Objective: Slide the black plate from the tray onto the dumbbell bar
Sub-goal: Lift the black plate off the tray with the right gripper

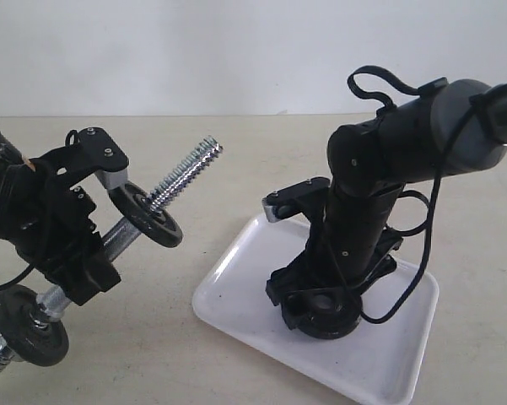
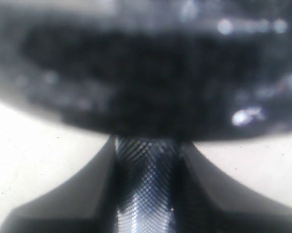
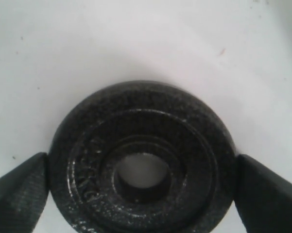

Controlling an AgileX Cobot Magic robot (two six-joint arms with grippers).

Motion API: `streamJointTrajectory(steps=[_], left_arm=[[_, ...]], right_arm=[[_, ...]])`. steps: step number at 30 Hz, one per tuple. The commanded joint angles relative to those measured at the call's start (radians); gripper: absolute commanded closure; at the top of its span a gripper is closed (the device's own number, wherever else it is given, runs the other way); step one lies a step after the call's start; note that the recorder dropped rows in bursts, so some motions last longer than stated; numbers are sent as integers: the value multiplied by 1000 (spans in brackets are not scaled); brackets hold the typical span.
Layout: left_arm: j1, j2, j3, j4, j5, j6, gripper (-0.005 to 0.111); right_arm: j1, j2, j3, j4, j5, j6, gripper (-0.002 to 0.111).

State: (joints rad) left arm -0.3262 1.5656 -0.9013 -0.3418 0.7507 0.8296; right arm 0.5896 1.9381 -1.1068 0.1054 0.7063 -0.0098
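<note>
The black plate (image 3: 194, 160) lies flat on the white tray (image 1: 228, 283). My right gripper (image 3: 142, 194) reaches down over it, and its two fingers (image 3: 19, 194) press against opposite sides of the rim. In the exterior view the plate (image 1: 327, 314) shows under that gripper (image 1: 320, 297). My left gripper (image 1: 101, 249) is shut on the dumbbell bar (image 1: 186, 175) and holds it tilted, with the threaded end up and pointing toward the right. The knurled bar (image 2: 146, 194) sits between the left fingers (image 2: 87, 204), with a blurred black disc (image 2: 146, 73) right beyond them.
One small black disc (image 1: 148, 217) sits on the bar above my left gripper and another (image 1: 29, 325) near its lower end. The tray lies on a beige table (image 1: 152, 354). A plain white wall stands behind.
</note>
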Motion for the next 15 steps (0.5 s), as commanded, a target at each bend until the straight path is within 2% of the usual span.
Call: streamJointTrajectory(steps=[1,11,15], left_arm=[[-1,-55,-30,-65,-47,2,102],[-1,-55,-30,-65,-40,2,102],[-1,-55,-30,-70,-29,62,102]], right_arm=[[1,-60,-15,40,-6,-27,108],[-1,-279,-22,38,-3,-58,108],[-9,-359,-22,17,15,-87,108]])
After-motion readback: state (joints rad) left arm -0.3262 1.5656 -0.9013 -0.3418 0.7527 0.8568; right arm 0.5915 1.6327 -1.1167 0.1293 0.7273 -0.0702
